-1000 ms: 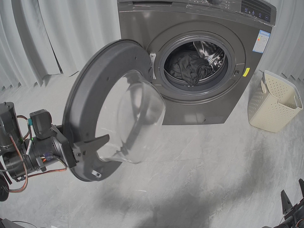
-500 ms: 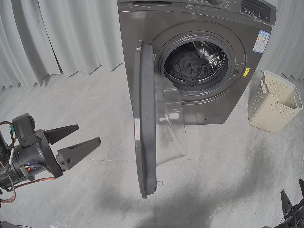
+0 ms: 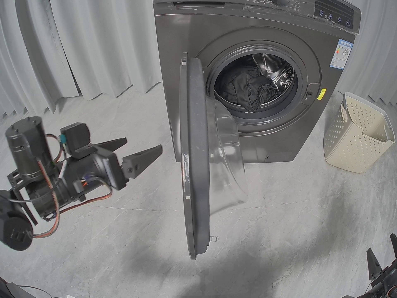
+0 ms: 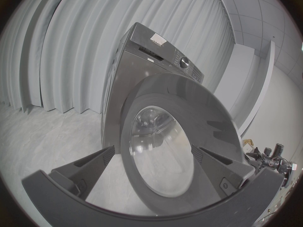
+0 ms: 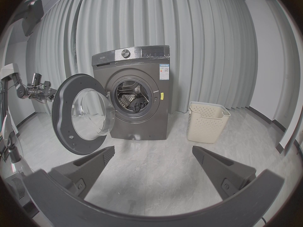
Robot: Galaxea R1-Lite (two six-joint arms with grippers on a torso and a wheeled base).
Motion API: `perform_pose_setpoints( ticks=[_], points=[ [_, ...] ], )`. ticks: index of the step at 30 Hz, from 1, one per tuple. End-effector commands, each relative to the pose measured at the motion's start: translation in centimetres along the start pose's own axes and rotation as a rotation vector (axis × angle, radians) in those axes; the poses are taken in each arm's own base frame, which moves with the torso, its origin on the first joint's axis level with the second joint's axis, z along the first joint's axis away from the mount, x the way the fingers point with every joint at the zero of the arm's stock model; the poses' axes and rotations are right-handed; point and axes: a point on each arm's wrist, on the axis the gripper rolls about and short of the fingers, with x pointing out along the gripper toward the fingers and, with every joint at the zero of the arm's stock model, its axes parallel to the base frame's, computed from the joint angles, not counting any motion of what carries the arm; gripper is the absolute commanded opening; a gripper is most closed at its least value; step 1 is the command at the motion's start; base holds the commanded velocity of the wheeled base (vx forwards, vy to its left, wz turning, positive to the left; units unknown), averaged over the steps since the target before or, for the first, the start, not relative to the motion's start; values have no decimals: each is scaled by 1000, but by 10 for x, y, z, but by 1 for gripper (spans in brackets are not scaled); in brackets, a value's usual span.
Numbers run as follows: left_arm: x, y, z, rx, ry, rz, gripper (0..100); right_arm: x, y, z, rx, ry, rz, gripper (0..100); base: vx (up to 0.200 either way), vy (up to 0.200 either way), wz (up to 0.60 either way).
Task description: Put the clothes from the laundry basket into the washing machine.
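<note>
The grey washing machine [image 3: 256,34] has its round door [image 3: 195,154] swung half out, edge-on to me in the head view. Dark clothes [image 3: 248,90] lie inside the drum. The cream laundry basket [image 3: 357,135] stands on the floor to the machine's right, and I see no clothes in it. My left gripper [image 3: 142,144] is open, a short way left of the door's outer face and pointing at it. In the left wrist view that door [image 4: 195,111] spans the gap between the fingers [image 4: 94,161]. My right gripper [image 5: 153,152] is open and empty, low and well back from the machine [image 5: 135,92].
Pale curtains [image 3: 82,34] hang behind and to both sides of the machine. The tiled floor [image 3: 289,228] in front is bare. The half-open door juts out into the space before the drum opening.
The door has swung from wide open to edge-on. My left gripper left the door's rim, dropped back, then rose and moved toward the door's outer face. The right gripper stayed still.
</note>
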Motion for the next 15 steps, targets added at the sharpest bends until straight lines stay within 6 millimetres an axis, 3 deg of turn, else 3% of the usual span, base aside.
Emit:
perform_pose_setpoints(
  ticks=[1,8,15],
  points=[
    [69,-11,-17,-6,18,-16,100,1,0,-5,0,11,0,100,0,0,0],
    [123,-45,-13,8,-39,-106,100,1,0,-5,0,11,0,100,0,0,0],
    [164,-63,4,15,-110,-151,100,1,0,-5,0,11,0,100,0,0,0]
  ],
)
